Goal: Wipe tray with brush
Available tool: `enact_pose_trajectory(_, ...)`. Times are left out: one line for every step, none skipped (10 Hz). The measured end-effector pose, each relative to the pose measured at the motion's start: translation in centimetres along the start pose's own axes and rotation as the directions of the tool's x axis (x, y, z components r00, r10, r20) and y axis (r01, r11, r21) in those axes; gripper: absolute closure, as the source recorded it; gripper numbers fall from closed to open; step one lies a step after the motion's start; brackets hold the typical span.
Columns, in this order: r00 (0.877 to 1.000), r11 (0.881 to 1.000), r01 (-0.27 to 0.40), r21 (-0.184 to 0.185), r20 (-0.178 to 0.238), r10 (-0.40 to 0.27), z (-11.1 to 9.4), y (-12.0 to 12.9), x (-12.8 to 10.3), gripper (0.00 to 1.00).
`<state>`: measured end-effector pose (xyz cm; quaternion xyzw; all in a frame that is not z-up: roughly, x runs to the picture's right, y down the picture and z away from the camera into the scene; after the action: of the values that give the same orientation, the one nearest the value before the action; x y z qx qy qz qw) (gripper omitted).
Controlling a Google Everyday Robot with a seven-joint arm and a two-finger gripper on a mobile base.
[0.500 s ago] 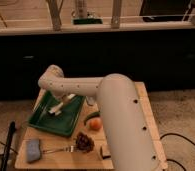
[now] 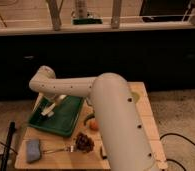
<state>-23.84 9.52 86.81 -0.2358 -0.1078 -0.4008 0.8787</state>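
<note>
Camera view: looks down on a small table (image 2: 58, 160) with the robot's arm (image 2: 113, 125) reaching across it from the lower right.
Surface: pale wood, square-edged and matte, standing on speckled grey floor.
Room: a long dark counter front behind the table, with pale slanted rail posts (image 2: 54, 14) above it.
Tray (image 2: 70, 118): dark green, shallow and rectangular with a raised rim, lying on the table's left half and turned at an angle.
Brush (image 2: 58, 101): slim whitish stick, tilted over the tray's left part, right at the gripper.
Gripper (image 2: 49, 110): low over the tray's left end, below the arm's bent joint; I cannot tell whether it is gripping the brush.
Arm: smooth, rounded, off-white shell with small dark dots, hiding much of the table's right side.
Sponge (image 2: 32, 149): grey-blue soft-looking block at the front left corner.
Fork (image 2: 58, 148): thin metal, just right of the sponge.
Fruit: a dark bumpy cluster (image 2: 83, 141) and a small orange ball (image 2: 93, 125), both beside the tray's right edge.
Floor: a black cable (image 2: 183, 142) curls at the right.
</note>
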Motion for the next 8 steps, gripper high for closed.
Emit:
enact_pose_trajectory(1.0, 1.0, 0.011, -0.004, 0.008, -0.011, 0.0, 0.8, -0.9, 1.0)
enact_pose_trajectory(1.0, 1.0, 0.009, -0.015, 0.012, -0.008, 0.2, 2.0, -1.0, 1.0)
enact_pose_trajectory(1.0, 0.999, -0.001, -0.034, 0.015, 0.002, 0.6, 3.4, -0.4, 1.0)
enact_pose_trajectory(1.0, 0.999, -0.01, -0.048, 0.015, 0.011, 0.8, 4.2, 0.1, 1.0)
enact_pose_trajectory(1.0, 0.998, -0.026, -0.066, 0.011, 0.027, 1.2, 5.3, 0.9, 1.0)
enact_pose_trajectory(0.998, 0.995, -0.061, -0.077, -0.001, 0.061, 1.3, 6.3, 2.2, 1.0)
enact_pose_trajectory(0.996, 0.993, -0.085, -0.08, -0.015, 0.084, 1.3, 6.6, 3.3, 1.0)
enact_pose_trajectory(0.995, 0.992, -0.1, -0.076, -0.025, 0.099, 1.1, 6.4, 3.8, 1.0)
